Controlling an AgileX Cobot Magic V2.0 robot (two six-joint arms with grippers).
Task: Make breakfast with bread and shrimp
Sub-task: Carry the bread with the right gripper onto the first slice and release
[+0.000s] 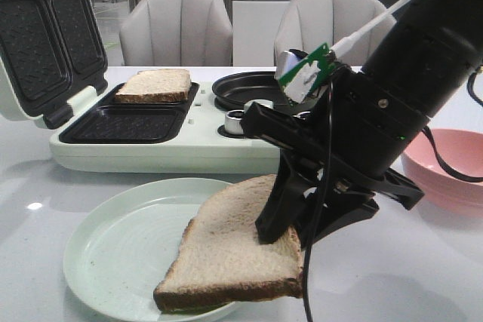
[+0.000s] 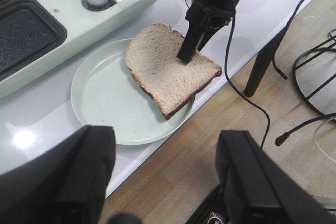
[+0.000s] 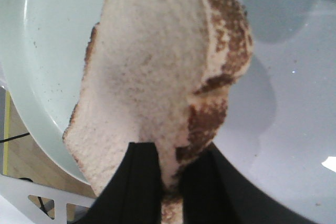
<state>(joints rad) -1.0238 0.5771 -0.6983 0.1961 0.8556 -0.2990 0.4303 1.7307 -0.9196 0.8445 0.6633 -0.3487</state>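
One slice of bread lies partly on a pale green plate, its right edge overhanging the rim. My right gripper is shut on that edge; the wrist view shows the bread pinched between the black fingers. A second slice of bread sits in the far left well of the open sandwich maker. My left gripper is open and empty, hanging over the table's front edge near the plate. The shrimp are out of view.
The maker's lid stands open at the left. Behind are a black round pan and silver knobs. A pink bowl sits at the right. A cable hangs off the table edge.
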